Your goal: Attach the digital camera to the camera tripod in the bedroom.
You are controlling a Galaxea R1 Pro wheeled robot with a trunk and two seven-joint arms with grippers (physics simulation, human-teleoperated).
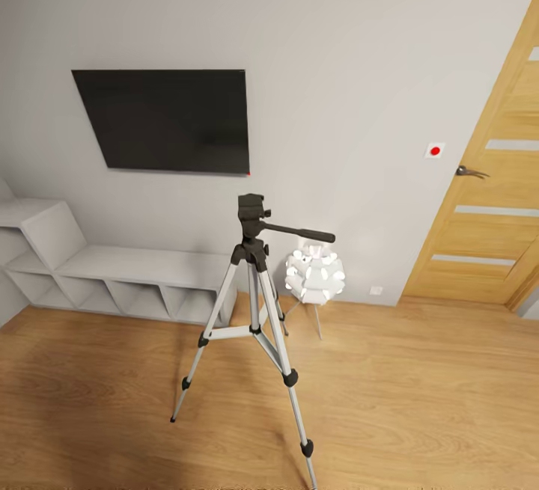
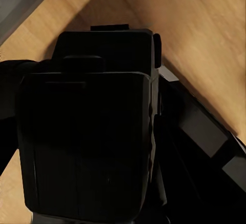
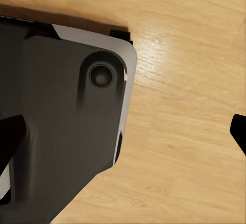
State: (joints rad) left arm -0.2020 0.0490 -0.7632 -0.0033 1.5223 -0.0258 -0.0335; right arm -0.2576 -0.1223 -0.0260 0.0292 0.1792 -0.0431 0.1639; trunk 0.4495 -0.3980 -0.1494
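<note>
Since the camera tripod (image 1: 254,303) stands ahead on the wood floor (image 1: 419,400), near the lamp (image 1: 315,274), you face it to mount the camera; either claw's state I cannot tell.

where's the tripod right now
In the head view, the camera tripod stands on the wood floor at centre, below the wall TV, with the white lamp just behind it.

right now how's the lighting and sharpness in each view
Head view: even, soft light, sharp; camera tripod casts a faint shadow, the lamp glows blown-out white. Left wrist view: near-black shapes up close, detail lost. Right wrist view: wood floor bright, dark body soft-edged.
</note>
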